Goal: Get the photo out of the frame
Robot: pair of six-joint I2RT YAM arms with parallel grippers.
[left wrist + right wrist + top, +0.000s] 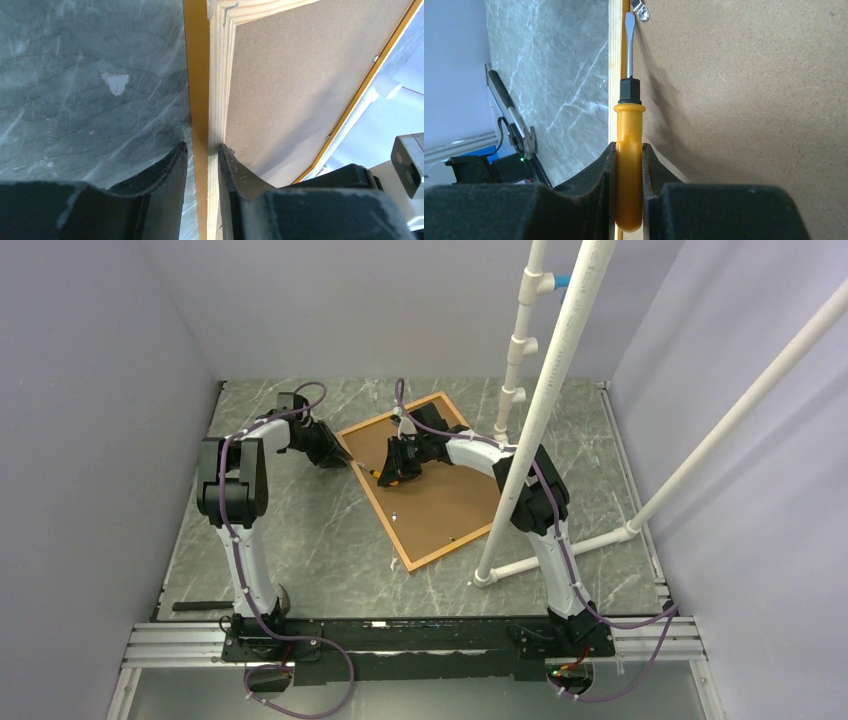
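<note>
The orange frame (388, 530) lies face down on the grey table, its brown backing board (440, 505) facing up. The photo is hidden under the board. My left gripper (338, 453) is closed around the frame's left rail; in the left wrist view the jaws (202, 155) straddle the orange and bare-wood edge (198, 75). My right gripper (395, 472) is shut on the orange-handled screwdriver (628, 120). The screwdriver lies along the frame's inner wood edge (614, 50). Its flat tip points at a metal tab (640, 10) over the board (749, 100).
A white PVC pipe stand (540, 410) rises just right of the frame, and its base pipe (530, 565) lies on the table by the frame's near right corner. A hammer with a black handle (200, 606) lies at the near left. Grey walls enclose the table.
</note>
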